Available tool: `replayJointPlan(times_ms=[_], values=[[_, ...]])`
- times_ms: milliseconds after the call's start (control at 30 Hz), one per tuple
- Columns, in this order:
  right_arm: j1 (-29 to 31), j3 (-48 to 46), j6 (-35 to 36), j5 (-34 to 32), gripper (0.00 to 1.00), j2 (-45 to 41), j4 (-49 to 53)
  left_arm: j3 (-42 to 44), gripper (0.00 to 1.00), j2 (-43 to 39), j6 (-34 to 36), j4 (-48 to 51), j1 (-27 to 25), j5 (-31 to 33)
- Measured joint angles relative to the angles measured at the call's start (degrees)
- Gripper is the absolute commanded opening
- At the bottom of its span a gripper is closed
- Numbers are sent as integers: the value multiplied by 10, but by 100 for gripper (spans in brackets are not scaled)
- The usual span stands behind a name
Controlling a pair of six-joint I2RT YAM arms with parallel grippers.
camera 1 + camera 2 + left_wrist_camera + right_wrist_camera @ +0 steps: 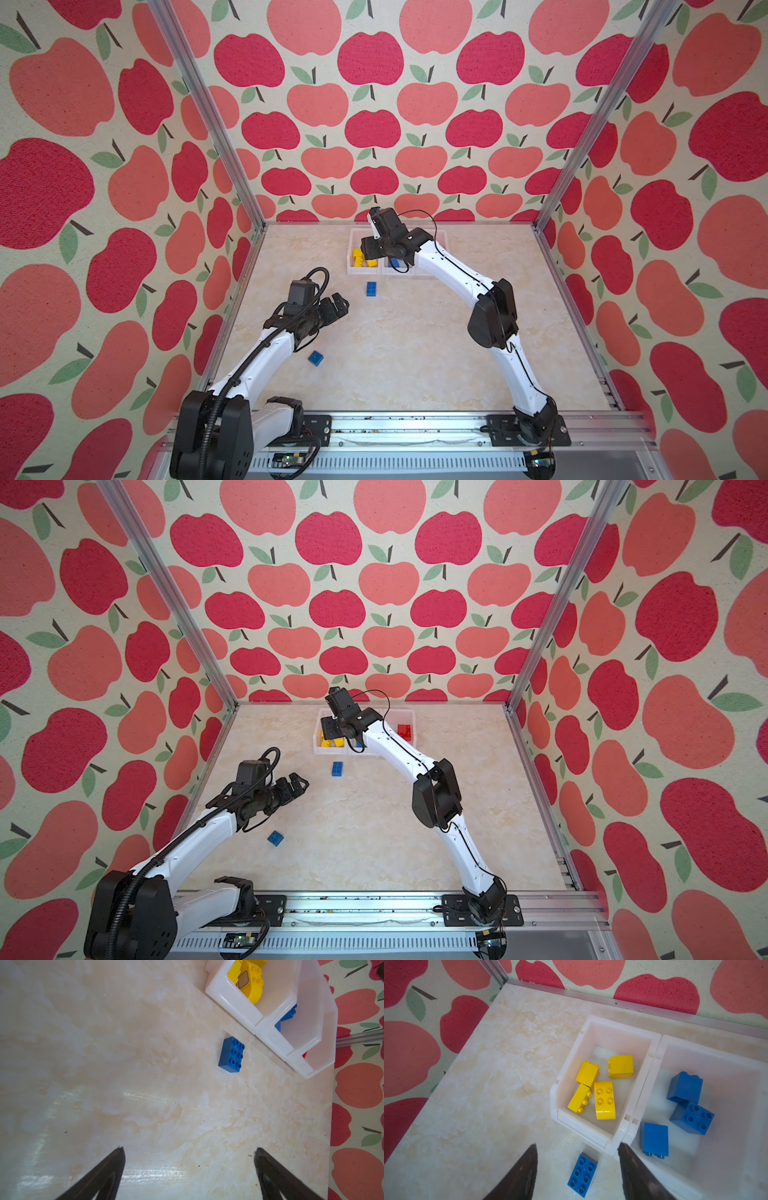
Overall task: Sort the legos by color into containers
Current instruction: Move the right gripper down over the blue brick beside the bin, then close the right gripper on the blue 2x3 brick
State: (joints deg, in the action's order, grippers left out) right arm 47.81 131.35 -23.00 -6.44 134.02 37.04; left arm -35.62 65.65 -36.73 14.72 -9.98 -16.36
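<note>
Legos [371, 289]: two blue unbinned; left gripper [189, 1148] gapes empty toward one, ready to grab; right gripper [577, 1144] part-open, empty, over bins [623, 1025].

left hand [189, 1148]: jaws wide, empty | right hand [578, 1144]: jaws apart, empty

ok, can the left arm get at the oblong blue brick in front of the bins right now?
Probably yes: the left claw is open, and only bare table lies between it and the oblong blue brick.
</note>
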Motion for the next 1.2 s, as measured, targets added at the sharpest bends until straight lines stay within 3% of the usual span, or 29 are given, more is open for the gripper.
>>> replayJointPlan(times_ms=[267, 867, 1200], values=[[23, -27, -31, -7, 75, 0, 68, 0, 99, -7, 2, 3, 0, 0], [51, -21, -105, -25, 76, 29, 124, 0, 99, -17, 2, 3, 0, 0], [51, 6, -115, -36, 70, 78, 135, 0, 99, -17, 2, 3, 0, 0]])
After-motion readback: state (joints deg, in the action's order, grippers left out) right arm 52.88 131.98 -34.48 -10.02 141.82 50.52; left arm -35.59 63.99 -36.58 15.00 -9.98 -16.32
